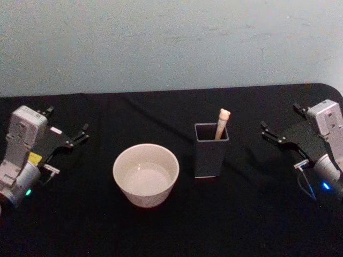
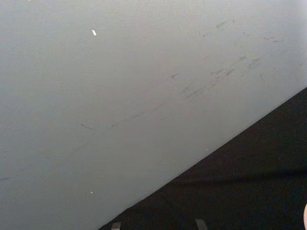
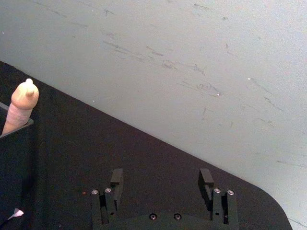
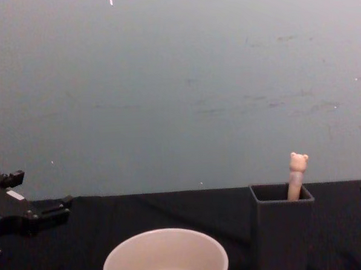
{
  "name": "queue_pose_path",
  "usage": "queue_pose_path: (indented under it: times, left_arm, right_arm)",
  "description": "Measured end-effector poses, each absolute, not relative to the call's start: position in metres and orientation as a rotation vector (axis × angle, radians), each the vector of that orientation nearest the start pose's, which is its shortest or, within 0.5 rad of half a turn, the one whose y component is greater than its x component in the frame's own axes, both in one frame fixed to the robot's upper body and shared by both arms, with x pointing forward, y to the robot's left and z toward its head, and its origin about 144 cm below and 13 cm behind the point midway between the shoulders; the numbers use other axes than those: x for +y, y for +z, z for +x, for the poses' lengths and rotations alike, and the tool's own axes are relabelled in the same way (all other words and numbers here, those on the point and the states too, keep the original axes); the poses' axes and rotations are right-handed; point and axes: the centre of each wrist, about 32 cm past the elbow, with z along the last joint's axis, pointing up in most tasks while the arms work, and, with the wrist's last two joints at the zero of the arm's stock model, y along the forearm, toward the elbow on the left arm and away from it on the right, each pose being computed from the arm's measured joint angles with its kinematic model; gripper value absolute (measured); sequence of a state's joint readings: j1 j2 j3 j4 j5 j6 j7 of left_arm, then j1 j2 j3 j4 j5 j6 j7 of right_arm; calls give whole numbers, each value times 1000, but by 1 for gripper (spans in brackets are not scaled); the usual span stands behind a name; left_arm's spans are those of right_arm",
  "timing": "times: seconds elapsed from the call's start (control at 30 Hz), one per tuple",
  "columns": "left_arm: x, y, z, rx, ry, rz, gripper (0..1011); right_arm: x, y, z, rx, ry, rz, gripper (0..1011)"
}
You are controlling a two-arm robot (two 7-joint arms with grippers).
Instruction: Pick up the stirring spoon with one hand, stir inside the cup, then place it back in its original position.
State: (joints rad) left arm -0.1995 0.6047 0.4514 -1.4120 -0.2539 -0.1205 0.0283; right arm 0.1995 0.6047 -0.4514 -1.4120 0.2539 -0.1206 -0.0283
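Observation:
The stirring spoon [image 1: 223, 121] stands upright in the dark grey square holder [image 1: 210, 152], its original position. Only its beige handle with the bear head [image 4: 298, 172] shows above the rim. The cream-white cup [image 1: 146, 174] stands on the black table just left of the holder, with some clear liquid inside. My left gripper [image 1: 68, 119] rests open at the table's left side, far from the cup. My right gripper [image 1: 280, 115] rests open at the right side. In the right wrist view its fingers [image 3: 116, 181] are spread with nothing between them, and the spoon handle [image 3: 21, 106] is some way off.
A black cloth covers the table [image 1: 171, 230], and a pale grey wall [image 1: 171, 43] rises behind its far edge. The table's far right corner [image 1: 329, 88] is rounded. Open cloth lies between each gripper and the two vessels.

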Motion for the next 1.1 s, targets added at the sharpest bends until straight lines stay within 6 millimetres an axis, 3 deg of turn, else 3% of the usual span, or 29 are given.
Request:
queue_pose_path:
  times: [1.1]
  left_arm:
    - [310, 1140, 489, -285, 1248, 304, 1001]
  right_arm:
    - [-310, 1140, 489, -285, -1248, -304, 1000]
